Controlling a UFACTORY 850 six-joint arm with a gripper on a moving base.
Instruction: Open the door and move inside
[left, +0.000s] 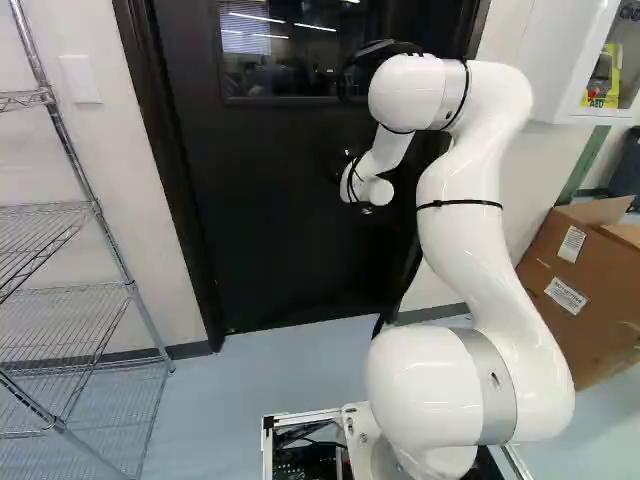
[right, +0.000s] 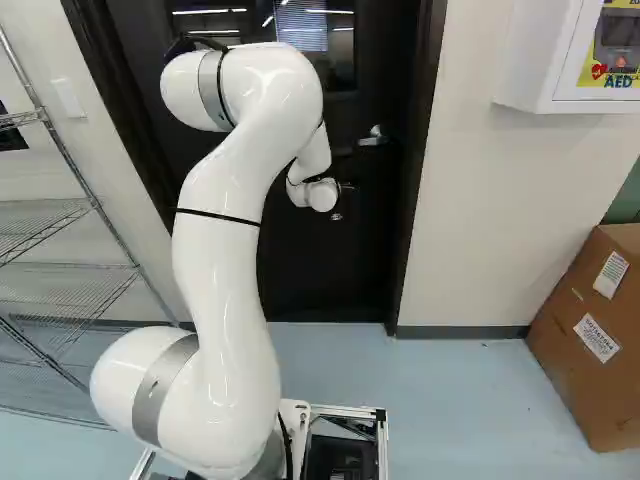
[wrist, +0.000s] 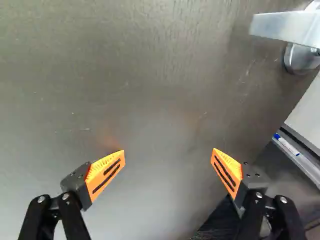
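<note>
My jaws (wrist: 169, 156) wide apart, empty; door handle (wrist: 285, 26) off right and higher, lever roughly level: likely shift right, up.

The door (left: 280, 220) is ajar (its lever (wrist: 282, 26) juts beside free room).

From where I stand, I see a black door (right: 330, 280), its window (right: 342, 70) up high and a silver handle (right: 373, 138) below that. A big white robot arm (right: 225, 290) rises in front of the door. Wire shelves (right: 75, 278) stand to the door's left; to its right, a white cabinet (right: 530, 55) hangs on the wall (right: 475, 200), and farther right a cardboard box (right: 582, 360) sits on the floor (right: 460, 400).
</note>
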